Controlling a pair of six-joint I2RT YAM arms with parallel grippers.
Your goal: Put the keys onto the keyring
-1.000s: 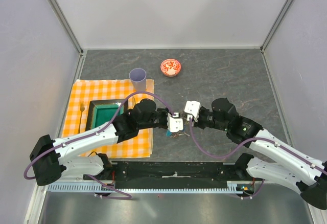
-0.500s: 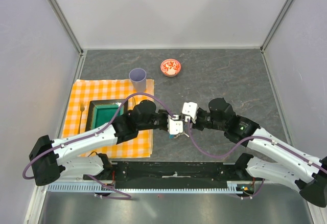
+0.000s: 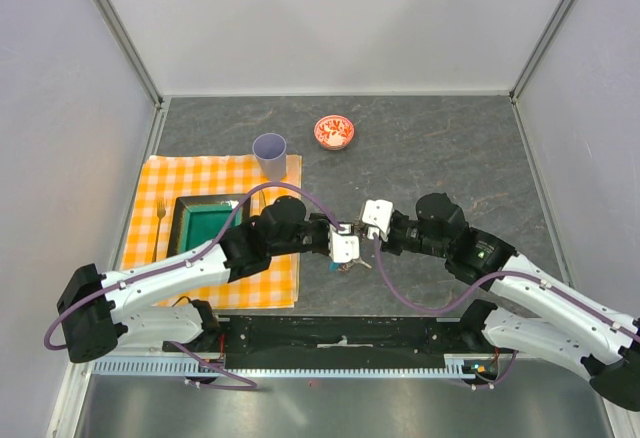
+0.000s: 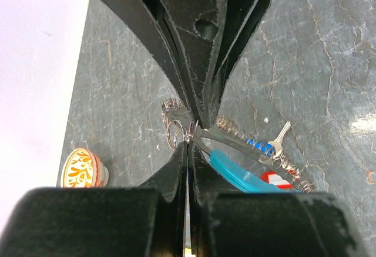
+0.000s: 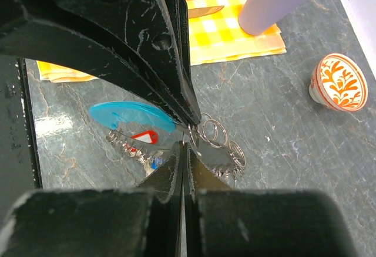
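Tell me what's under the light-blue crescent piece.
A red tag and a blue tag show beneath the crescent; whatever else hangs there is hidden by it and the fingers.

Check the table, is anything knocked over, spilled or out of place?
Nothing stands out. The cup and bowl stand upright, nothing is spilled, the fork lies straight beside the green tray, and the keyring and keys sit between the shut left gripper and right gripper.

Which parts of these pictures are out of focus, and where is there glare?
Left wrist view: the left gripper blurs toward the bottom edge, the keyring is sharp, glare marks the table at right. Right wrist view: the right gripper blurs likewise, glare on the table at left. Top external view: even light, no glare.
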